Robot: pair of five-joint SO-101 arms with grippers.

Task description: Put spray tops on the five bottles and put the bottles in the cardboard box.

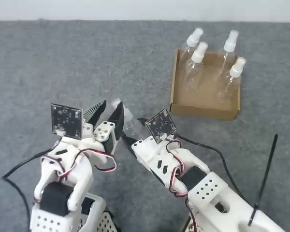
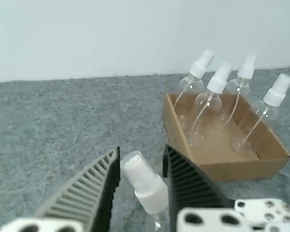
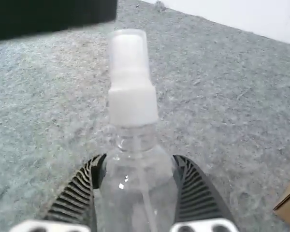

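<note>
The fifth bottle [image 3: 133, 193] is held up above the desk, with the right jaws closed on its clear body and the left jaws open either side of its spray top [image 2: 145, 186]. It looks like light, thin, slick plastic, so grip the body low and gently. Four capped bottles [image 1: 195, 67] sit in the box [image 1: 203, 110], far right.

1. Four clear bottles [image 1: 193, 72] are standing upright in the open cardboard box [image 1: 203, 110], each wearing one of the white spray tops [image 1: 199, 52].
2. The fifth bottle [image 3: 135, 188] is sitting clamped in the right gripper [image 3: 137, 164], with a white spray top [image 3: 130, 77] resting on its neck.
</note>
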